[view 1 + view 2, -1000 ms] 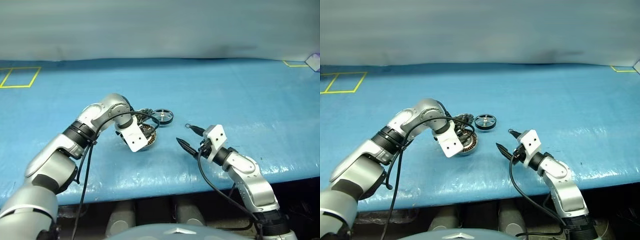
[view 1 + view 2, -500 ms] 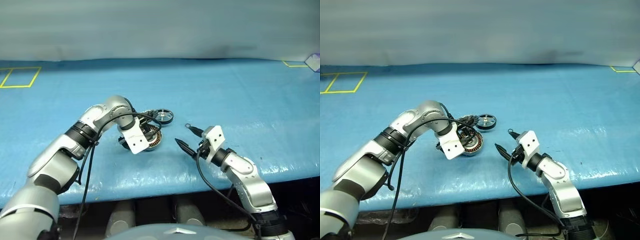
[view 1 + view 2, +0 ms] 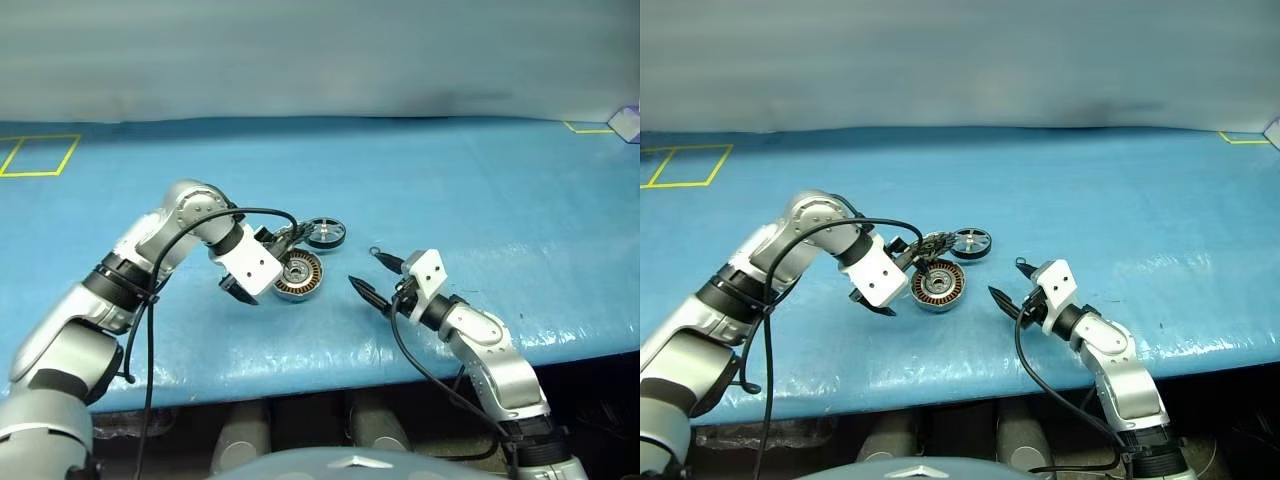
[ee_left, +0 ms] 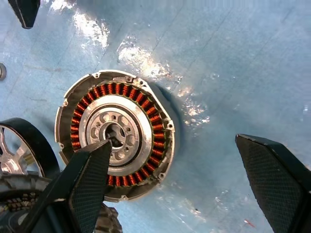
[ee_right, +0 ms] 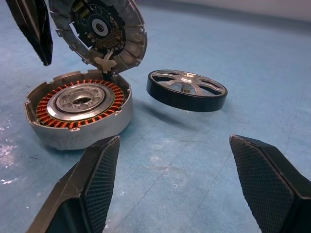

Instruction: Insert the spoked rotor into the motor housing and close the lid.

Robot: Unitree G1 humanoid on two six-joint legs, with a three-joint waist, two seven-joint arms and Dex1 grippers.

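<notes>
The motor housing (image 5: 77,104) lies flat on the blue table, its copper windings showing. Its hinged lid (image 5: 102,29) stands raised behind it, jagged underside facing forward. The spoked rotor (image 5: 187,90), dark ring with silvery spokes, rests just beyond the housing to the right, also seen as rotor (image 3: 326,233). My left gripper (image 4: 172,143) hangs open above the housing (image 3: 298,275), slightly to its left, holding nothing. My right gripper (image 3: 365,270) stands open and empty to the right of the housing, pointing toward it.
The blue table cover (image 3: 480,190) stretches wide on all sides of the parts. Yellow tape squares (image 3: 40,155) mark the far left. The table's front edge (image 3: 330,375) runs close below both arms.
My left gripper has opened wide, lifted and drawn back to the left off the housing, which now shows uncovered. The right arm has not moved.
</notes>
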